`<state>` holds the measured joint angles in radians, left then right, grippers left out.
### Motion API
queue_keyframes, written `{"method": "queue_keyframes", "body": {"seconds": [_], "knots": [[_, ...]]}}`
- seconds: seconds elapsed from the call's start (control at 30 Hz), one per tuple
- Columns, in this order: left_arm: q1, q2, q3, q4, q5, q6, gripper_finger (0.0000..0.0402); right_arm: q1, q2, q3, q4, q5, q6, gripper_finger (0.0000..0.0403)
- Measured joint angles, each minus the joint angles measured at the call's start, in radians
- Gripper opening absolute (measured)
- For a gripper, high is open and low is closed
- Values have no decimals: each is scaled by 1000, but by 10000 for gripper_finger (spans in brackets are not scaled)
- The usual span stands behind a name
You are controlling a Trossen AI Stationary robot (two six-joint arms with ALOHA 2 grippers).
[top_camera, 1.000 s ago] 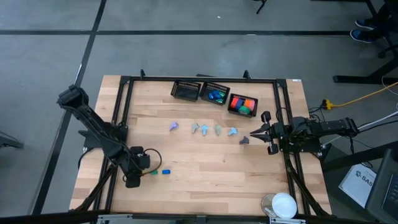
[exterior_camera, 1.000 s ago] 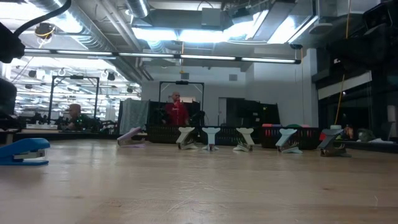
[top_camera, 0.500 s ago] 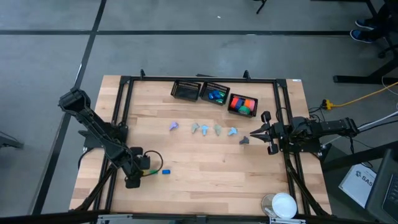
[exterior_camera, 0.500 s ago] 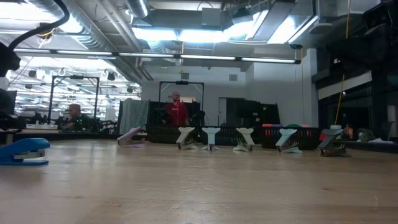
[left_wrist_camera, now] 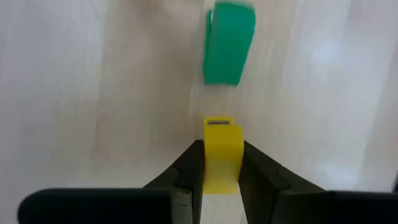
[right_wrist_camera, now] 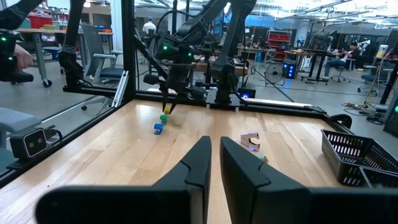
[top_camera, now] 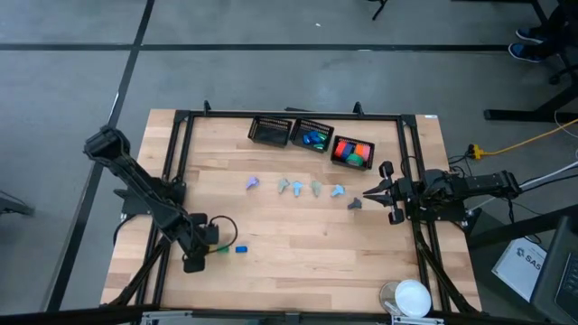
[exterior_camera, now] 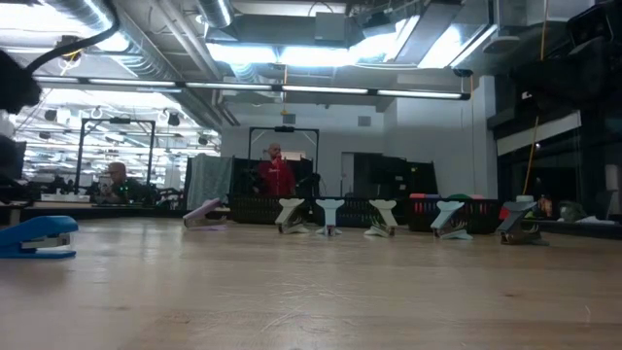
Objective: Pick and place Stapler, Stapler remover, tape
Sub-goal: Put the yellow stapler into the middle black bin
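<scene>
Between the left gripper's (left_wrist_camera: 222, 165) fingers sits one yellow piece (left_wrist_camera: 222, 155), gripped on both sides; one green piece (left_wrist_camera: 229, 42) lies at twelve o'clock, apart. Right gripper (right_wrist_camera: 215, 163) fingers are closed, empty.

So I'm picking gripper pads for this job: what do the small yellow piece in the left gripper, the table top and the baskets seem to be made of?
Yellow piece, between the left gripper's fingers: probably moulded plastic, a smooth, even, solid colour.
Table top: light wood or wood laminate, with grain lines and plank seams.
Baskets: black open mesh, likely wire or plastic; the look leaves that open.
</scene>
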<state>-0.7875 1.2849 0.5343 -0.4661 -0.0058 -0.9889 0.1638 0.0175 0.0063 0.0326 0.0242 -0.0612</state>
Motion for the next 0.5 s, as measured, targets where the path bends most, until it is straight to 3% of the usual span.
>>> {"method": "queue_keyframes", "body": {"seconds": [0.23, 0.5], "knots": [[96, -112, 0, -2, -8, 92, 69, 0, 0, 0, 0, 0, 0, 39], [286, -231, 0, -1, -33, 318, 70, 0, 0, 0, 0, 0, 0, 39]]}}
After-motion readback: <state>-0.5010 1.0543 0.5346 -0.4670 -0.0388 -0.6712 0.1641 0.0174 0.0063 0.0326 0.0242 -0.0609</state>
